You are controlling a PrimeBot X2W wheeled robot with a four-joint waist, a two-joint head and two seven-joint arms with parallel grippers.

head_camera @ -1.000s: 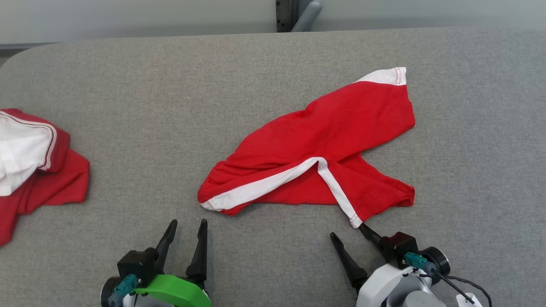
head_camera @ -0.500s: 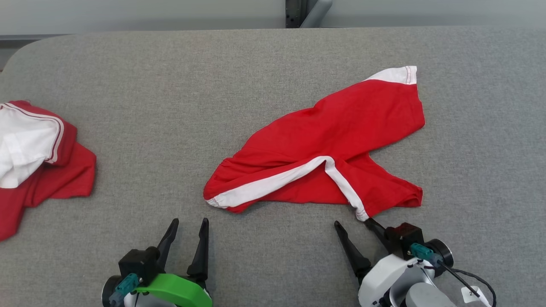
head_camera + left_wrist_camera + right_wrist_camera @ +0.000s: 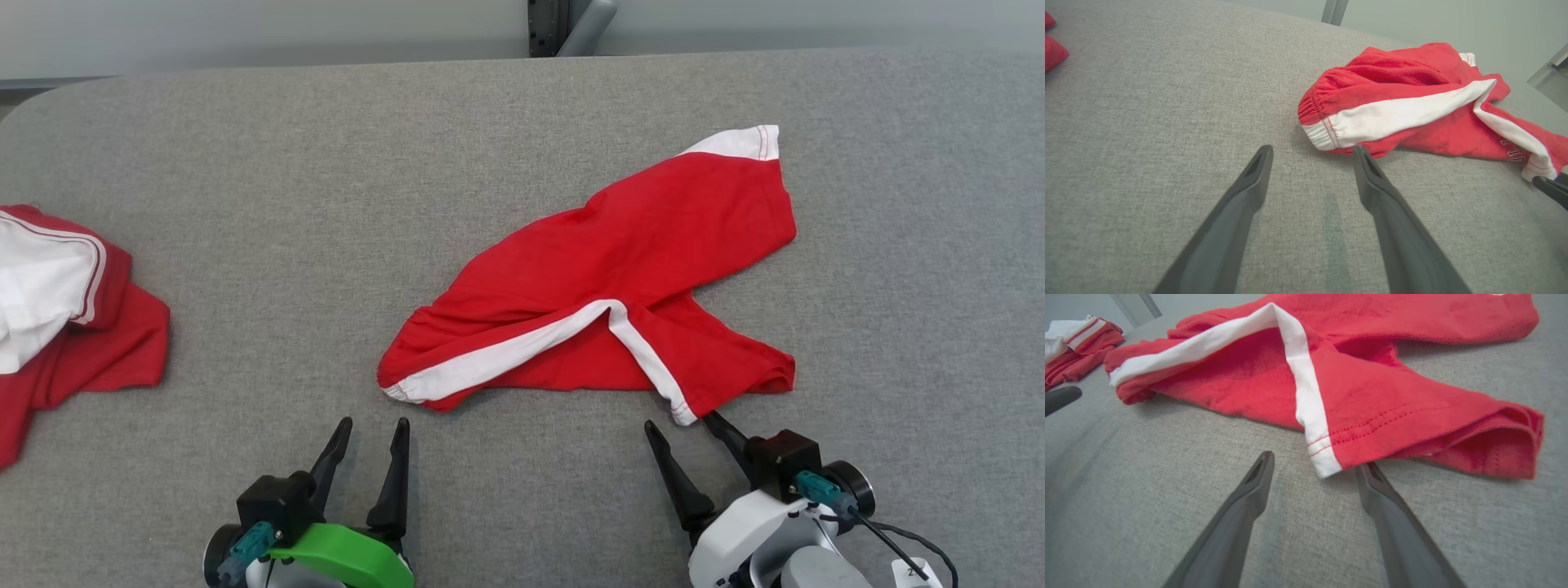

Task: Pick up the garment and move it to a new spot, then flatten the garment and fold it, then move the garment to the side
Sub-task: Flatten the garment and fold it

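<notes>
While poised low over the grey table (image 3: pixel 245 180), holds nothing. Jaws of the left gripper (image 3: pixel 374 421) spread wide, just short of the waistband end of the red garment (image 3: pixel 637 237). Jaws of the right gripper (image 3: pixel 679 420) equally wide, one tip tucked just under the white-striped hem corner. Lies rumpled and unfolded mid-table, well apart from a second red-and-white garment (image 3: pixel 122 327) at the left edge.
</notes>
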